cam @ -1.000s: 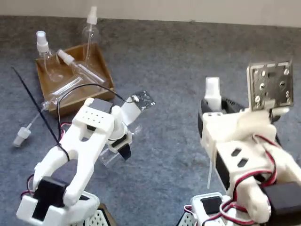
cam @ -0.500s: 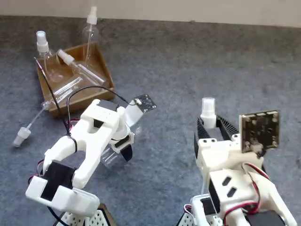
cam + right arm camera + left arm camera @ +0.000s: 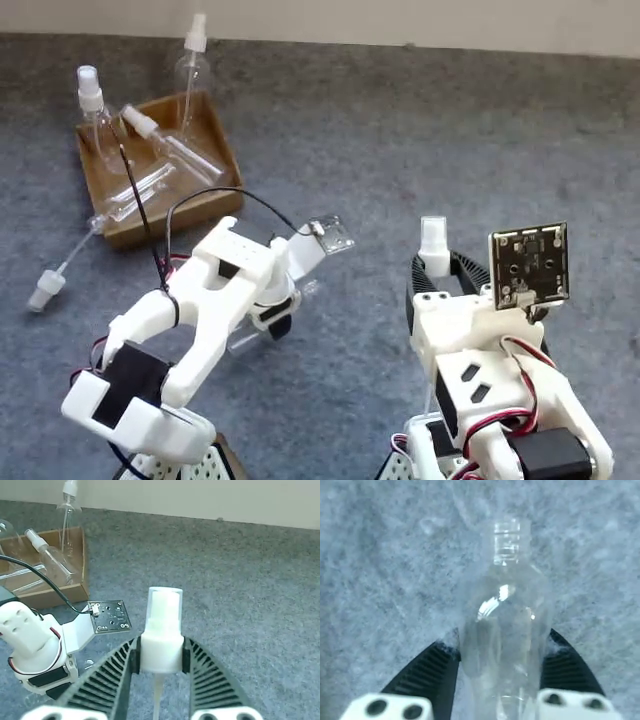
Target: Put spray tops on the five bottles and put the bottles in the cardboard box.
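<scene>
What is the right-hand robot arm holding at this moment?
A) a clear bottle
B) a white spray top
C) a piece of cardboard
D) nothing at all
B: in the right wrist view the right end effector is closed on a white spray top, while the clear bottle sits in the left end effector.
</scene>
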Robot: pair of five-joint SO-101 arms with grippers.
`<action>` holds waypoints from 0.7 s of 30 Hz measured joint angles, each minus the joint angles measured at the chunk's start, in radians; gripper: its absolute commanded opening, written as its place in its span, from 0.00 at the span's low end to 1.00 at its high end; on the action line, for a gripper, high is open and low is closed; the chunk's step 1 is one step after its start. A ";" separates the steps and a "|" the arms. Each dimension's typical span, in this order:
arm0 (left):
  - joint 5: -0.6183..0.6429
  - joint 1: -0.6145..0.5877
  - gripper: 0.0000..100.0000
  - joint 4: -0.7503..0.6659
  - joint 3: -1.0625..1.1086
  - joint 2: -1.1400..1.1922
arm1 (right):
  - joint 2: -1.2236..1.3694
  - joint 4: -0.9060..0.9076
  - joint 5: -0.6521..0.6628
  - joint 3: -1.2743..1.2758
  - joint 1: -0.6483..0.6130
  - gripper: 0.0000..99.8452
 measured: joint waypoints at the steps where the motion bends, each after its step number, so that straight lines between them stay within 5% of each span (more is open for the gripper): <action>1: 0.000 0.005 0.08 0.000 0.000 0.000 | 0.000 0.000 0.000 0.000 0.000 0.06; 11: 0.000 0.015 0.09 0.000 -0.025 -0.213 | 0.000 -0.066 0.000 0.003 0.002 0.06; 17: 0.000 0.015 0.30 0.000 0.068 -0.229 | -0.002 -0.066 0.000 0.123 0.000 0.06; 21: 0.000 0.009 0.31 -0.021 0.115 -0.230 | 0.000 -0.066 0.000 0.172 0.002 0.06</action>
